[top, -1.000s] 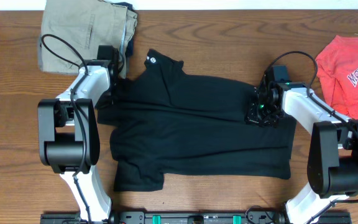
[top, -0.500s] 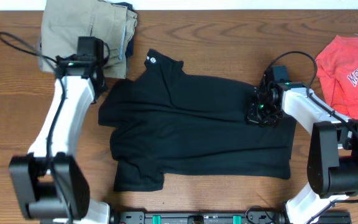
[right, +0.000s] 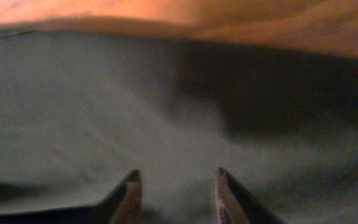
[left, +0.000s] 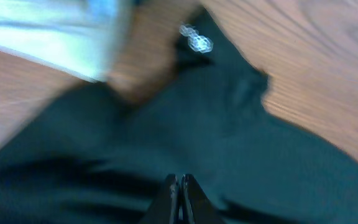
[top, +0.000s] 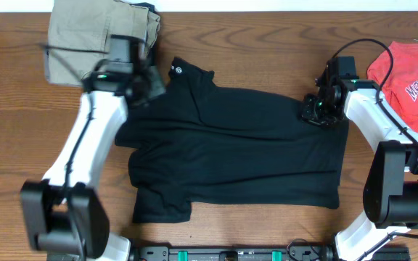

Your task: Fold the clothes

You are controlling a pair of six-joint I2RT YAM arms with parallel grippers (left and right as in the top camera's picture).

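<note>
- The black shirt [top: 231, 145] lies spread flat on the desk [top: 13, 145], at the centre of the overhead view. One short sleeve points to the upper left, and the other lies at the lower left.
- A small white logo mark [top: 178, 70] sits on the upper sleeve. It also shows in the left wrist view [left: 196, 42], blurred.
- The left fingers [left: 173, 190] are pressed together. They are above the black fabric, on the near side of the logo mark. They do not touch the cloth.
- In the overhead view the left arm [top: 93, 138] reaches up the left side of the shirt. Its wrist end is over the shirt's upper-left part, just beside the collar.
- The right fingers [right: 129, 193] are spread apart. Shirt fabric fills the gap between them, and nothing is pinched.
- The right arm [top: 369, 116] ends at the shirt's upper-right corner, by the top edge of the cloth.
- Folded khaki trousers [top: 93, 36] lie at the upper left of the desk, near the collar end.
- A red T-shirt [top: 412, 80] with white lettering lies at the right edge of the desk, apart from the black shirt.
</note>
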